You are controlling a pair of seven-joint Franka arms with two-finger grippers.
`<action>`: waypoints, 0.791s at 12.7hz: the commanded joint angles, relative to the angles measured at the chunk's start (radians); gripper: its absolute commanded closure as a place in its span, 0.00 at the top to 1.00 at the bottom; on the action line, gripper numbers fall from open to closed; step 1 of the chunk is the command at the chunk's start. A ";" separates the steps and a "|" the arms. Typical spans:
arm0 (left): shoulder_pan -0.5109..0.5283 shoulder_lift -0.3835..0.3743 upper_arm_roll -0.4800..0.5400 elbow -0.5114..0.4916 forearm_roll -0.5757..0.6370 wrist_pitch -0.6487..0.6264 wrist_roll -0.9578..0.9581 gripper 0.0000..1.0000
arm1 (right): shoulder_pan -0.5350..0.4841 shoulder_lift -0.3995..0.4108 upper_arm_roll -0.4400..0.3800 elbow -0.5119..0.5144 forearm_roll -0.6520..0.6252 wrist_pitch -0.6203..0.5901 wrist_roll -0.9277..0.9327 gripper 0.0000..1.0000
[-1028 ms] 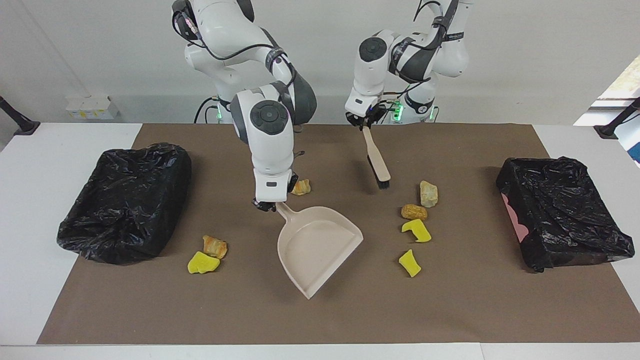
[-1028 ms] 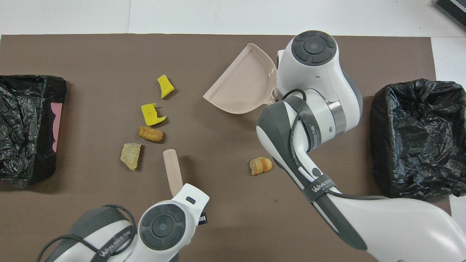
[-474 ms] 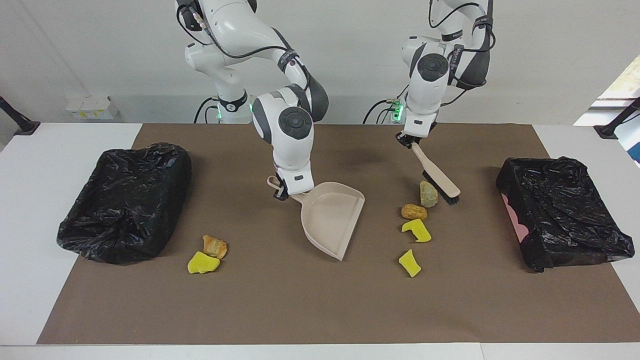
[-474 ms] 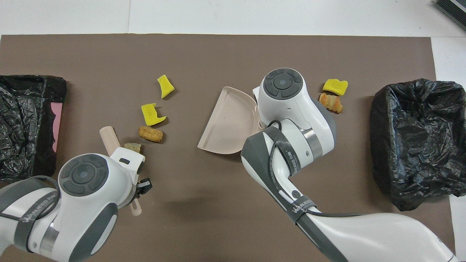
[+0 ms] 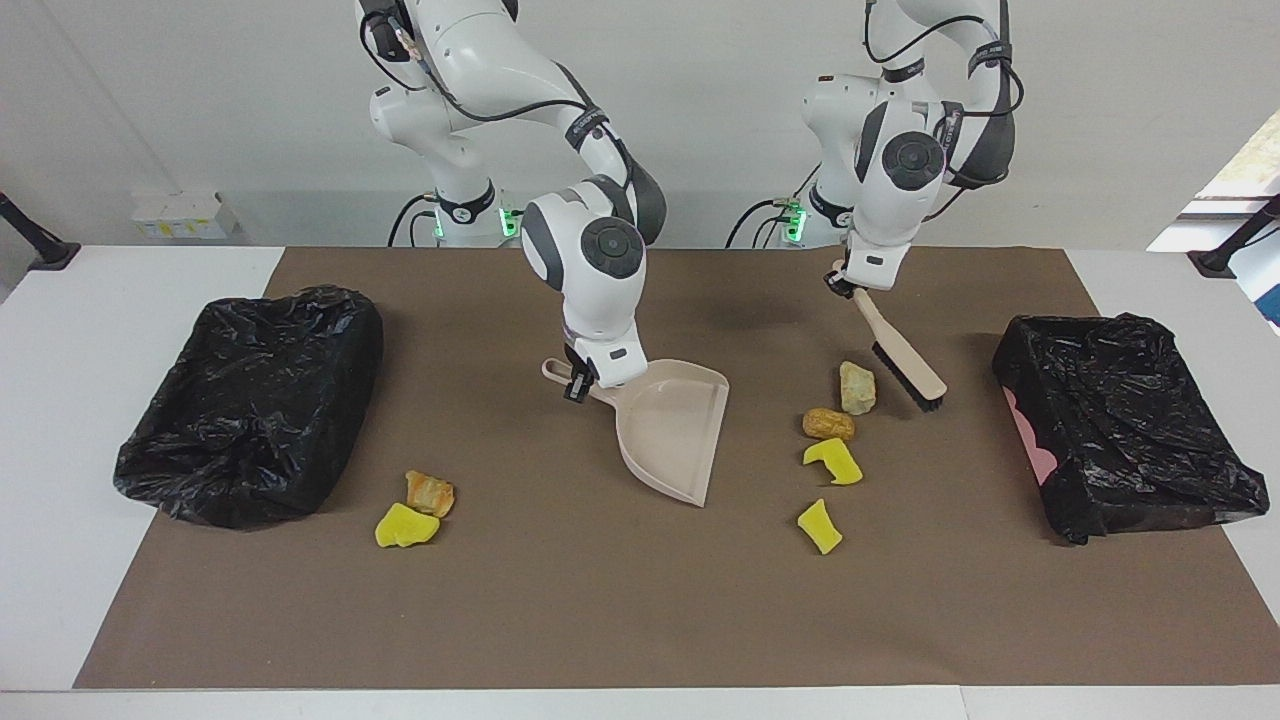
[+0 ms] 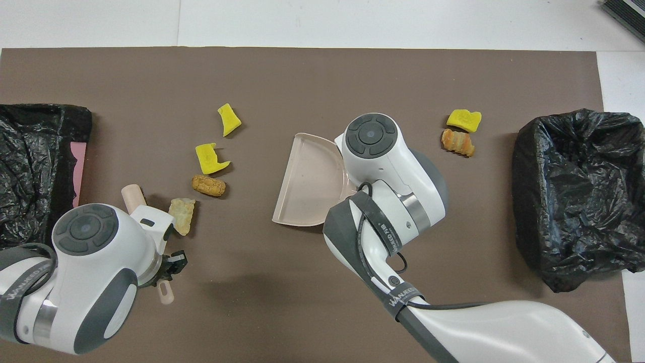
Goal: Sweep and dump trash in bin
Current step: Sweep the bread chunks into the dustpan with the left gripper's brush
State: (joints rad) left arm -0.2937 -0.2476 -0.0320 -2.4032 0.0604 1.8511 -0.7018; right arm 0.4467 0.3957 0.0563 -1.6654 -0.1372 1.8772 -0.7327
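My right gripper [image 5: 578,380] is shut on the handle of the beige dustpan [image 5: 670,425], whose open mouth faces the left arm's end of the table; the overhead view shows the dustpan [image 6: 307,186] but hides that gripper under the wrist. My left gripper [image 5: 840,283] is shut on the handle of a brush [image 5: 905,365], its bristles down beside a pale lump [image 5: 857,388]. Trash lies in a row there: the pale lump, a brown lump [image 5: 828,424] and two yellow chunks [image 5: 832,462] [image 5: 820,526]. Another yellow chunk [image 5: 405,525] and an orange bread piece [image 5: 430,492] lie toward the right arm's end.
Two bins lined with black bags stand on the brown mat [image 5: 640,600], one bin [image 5: 250,400] at the right arm's end and one bin [image 5: 1130,430] at the left arm's end. The white table [image 5: 60,480] shows around the mat.
Both arms moved toward the left arm's end. The dustpan swung its mouth toward the row of trash. The brush went from mid-table to beside the pale lump.
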 commanded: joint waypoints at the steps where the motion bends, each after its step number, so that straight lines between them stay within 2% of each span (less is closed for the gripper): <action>1: 0.011 0.023 -0.012 0.001 0.010 0.017 0.080 0.00 | 0.001 -0.015 0.007 -0.030 -0.076 0.025 -0.057 0.00; 2: 0.011 0.039 -0.012 0.016 0.001 0.026 0.108 0.00 | 0.012 -0.012 0.007 -0.031 -0.102 0.023 -0.059 0.00; 6: -0.004 0.192 -0.016 0.147 -0.085 0.106 0.166 0.00 | 0.018 -0.012 0.007 -0.031 -0.110 0.030 -0.056 0.00; 10: -0.030 0.200 -0.020 0.144 -0.157 0.171 0.373 0.00 | 0.018 -0.008 0.008 -0.030 -0.104 0.037 -0.048 0.00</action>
State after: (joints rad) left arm -0.2988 -0.0485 -0.0565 -2.2688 -0.0538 2.0077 -0.4184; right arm 0.4677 0.3957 0.0564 -1.6705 -0.2247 1.8888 -0.7643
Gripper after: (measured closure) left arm 0.740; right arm 0.683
